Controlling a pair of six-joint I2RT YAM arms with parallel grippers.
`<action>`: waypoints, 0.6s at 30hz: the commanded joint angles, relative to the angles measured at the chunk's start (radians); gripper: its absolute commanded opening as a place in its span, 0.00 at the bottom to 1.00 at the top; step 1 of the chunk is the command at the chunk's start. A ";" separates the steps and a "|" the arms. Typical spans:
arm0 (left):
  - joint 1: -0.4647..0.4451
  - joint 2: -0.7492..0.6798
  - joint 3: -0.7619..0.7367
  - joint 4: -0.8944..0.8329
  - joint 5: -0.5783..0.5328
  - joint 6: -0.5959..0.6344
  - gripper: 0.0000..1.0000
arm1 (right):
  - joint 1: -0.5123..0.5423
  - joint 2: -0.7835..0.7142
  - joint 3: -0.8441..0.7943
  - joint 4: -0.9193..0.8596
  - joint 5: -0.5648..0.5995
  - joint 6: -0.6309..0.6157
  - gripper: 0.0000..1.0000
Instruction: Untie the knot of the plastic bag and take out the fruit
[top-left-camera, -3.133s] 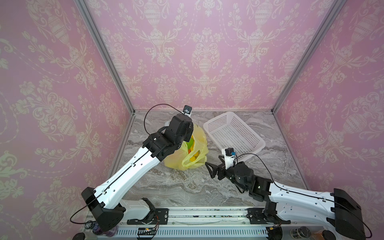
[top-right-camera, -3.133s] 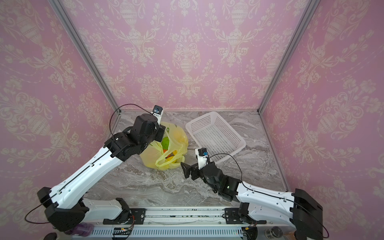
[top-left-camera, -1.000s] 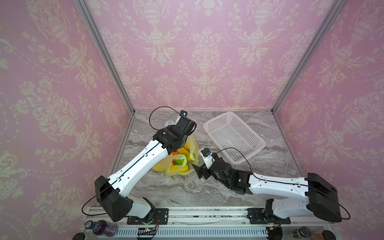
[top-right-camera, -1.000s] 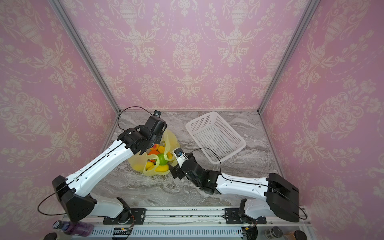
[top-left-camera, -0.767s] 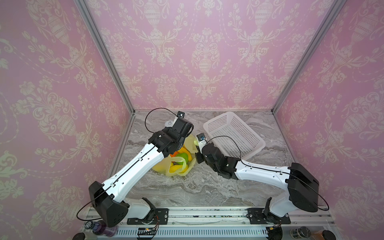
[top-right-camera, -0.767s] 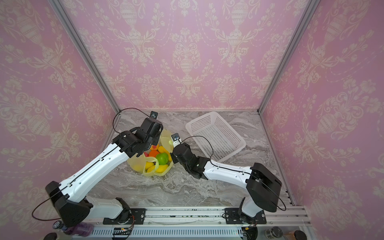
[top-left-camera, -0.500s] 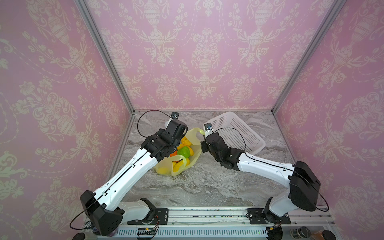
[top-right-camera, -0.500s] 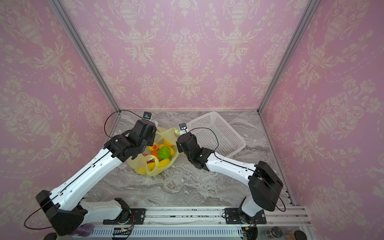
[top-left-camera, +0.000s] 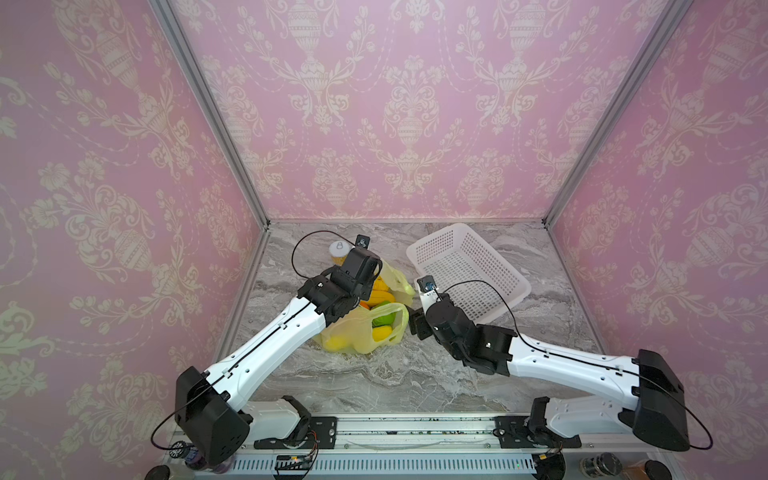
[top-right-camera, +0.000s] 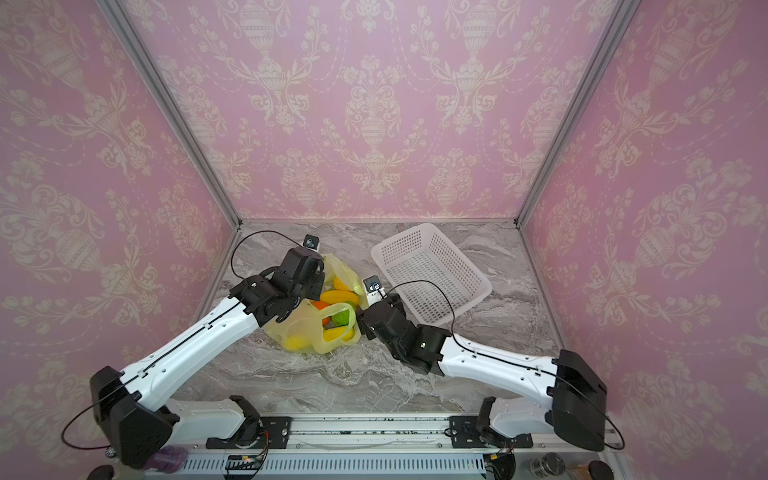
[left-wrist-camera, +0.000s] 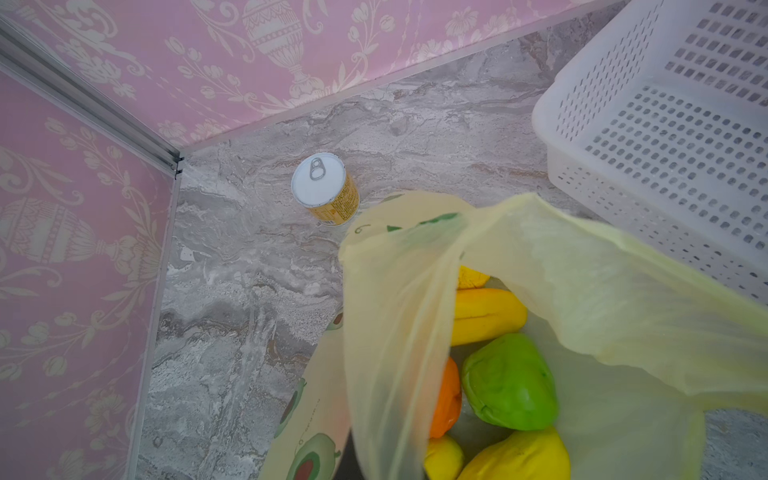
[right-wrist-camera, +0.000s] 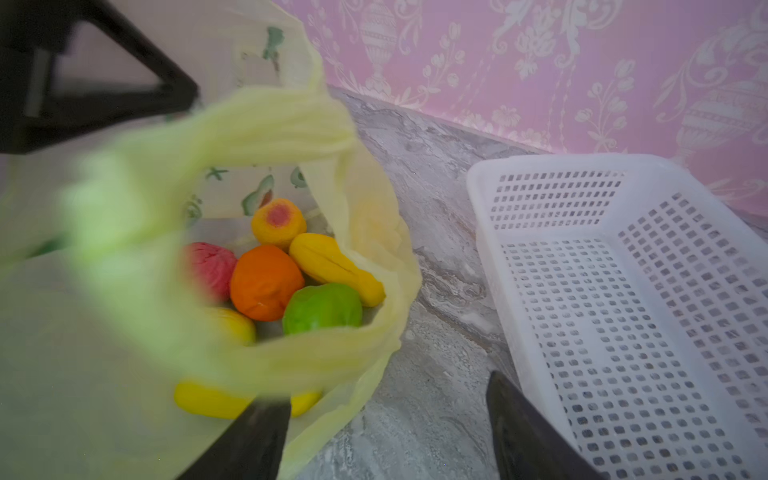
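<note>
The plastic bag (top-left-camera: 359, 334) (top-right-camera: 305, 328) lies open left of centre, thin and yellow-green. No knot shows; its handle loops hang loose. Inside lie the fruit: a green one (left-wrist-camera: 509, 382) (right-wrist-camera: 322, 309), an orange one (right-wrist-camera: 266, 282), a pink-red one (right-wrist-camera: 210, 268) and yellow ones (left-wrist-camera: 486, 316). My left gripper (left-wrist-camera: 353, 461) is shut on a handle strip of the bag and holds it up; its jaws are mostly hidden by the plastic. Just right of the bag's mouth, my right gripper (top-left-camera: 415, 325) (right-wrist-camera: 390, 436) is open and holds nothing. One of its fingers (right-wrist-camera: 257, 440) is at the bag's edge.
A white perforated basket (top-left-camera: 469, 266) (right-wrist-camera: 623, 270) stands empty at the back right, close to the right gripper. A white-lidded gold can (top-left-camera: 338, 250) (left-wrist-camera: 326, 189) stands behind the bag near the back left corner. Pink walls close in the table on three sides.
My right gripper has closed a little and moved slightly toward the back. The near handle loop has dropped over the fruit. The left gripper still holds its strip.
</note>
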 joint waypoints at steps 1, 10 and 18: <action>0.013 -0.031 -0.039 0.026 -0.013 -0.008 0.00 | 0.068 -0.098 -0.071 -0.002 0.035 0.010 0.61; 0.022 -0.091 -0.093 0.082 -0.060 0.017 0.00 | 0.083 0.146 0.018 0.032 -0.076 0.102 0.29; 0.024 -0.116 -0.106 0.105 -0.062 0.031 0.00 | 0.013 0.386 0.181 0.025 -0.208 0.091 0.38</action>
